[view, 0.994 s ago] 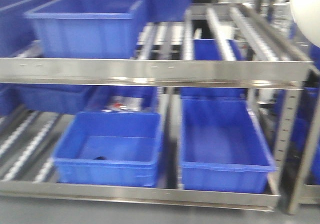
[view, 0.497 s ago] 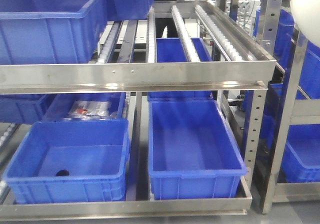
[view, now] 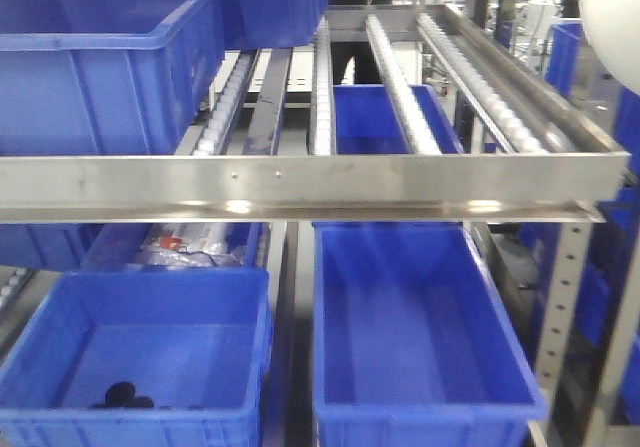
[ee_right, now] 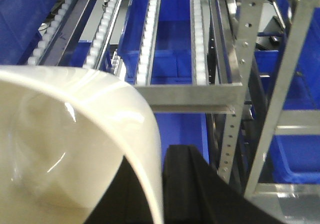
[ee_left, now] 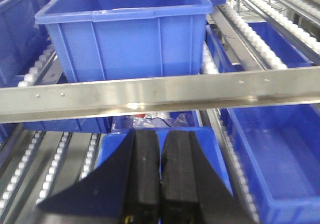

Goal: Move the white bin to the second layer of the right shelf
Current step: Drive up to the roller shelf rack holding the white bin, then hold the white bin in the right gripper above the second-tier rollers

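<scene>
The white bin (ee_right: 60,144) fills the lower left of the right wrist view, glossy and cream-coloured. My right gripper (ee_right: 161,176) is shut on its rim, one black finger inside the wall and one outside. In the front view only the bin's curved side (view: 612,12) shows, at the top right corner, held above and to the right of the rack. The right shelf second layer (view: 300,182) is the steel level with white roller tracks (view: 395,77) and a riveted front lip (ee_right: 190,91). My left gripper (ee_left: 160,139) is shut with nothing in it, below that lip (ee_left: 150,91).
A blue crate (view: 100,57) occupies the left part of the roller level. Two open blue crates (view: 140,357) (view: 410,327) sit on the level below, the left one with small black items (view: 120,397). Perforated steel uprights (ee_right: 240,83) and another rack with blue crates (ee_right: 295,149) stand to the right.
The rack has shifted in the front view and now looks larger and nearer. The white bin stays in the top right corner, still held.
</scene>
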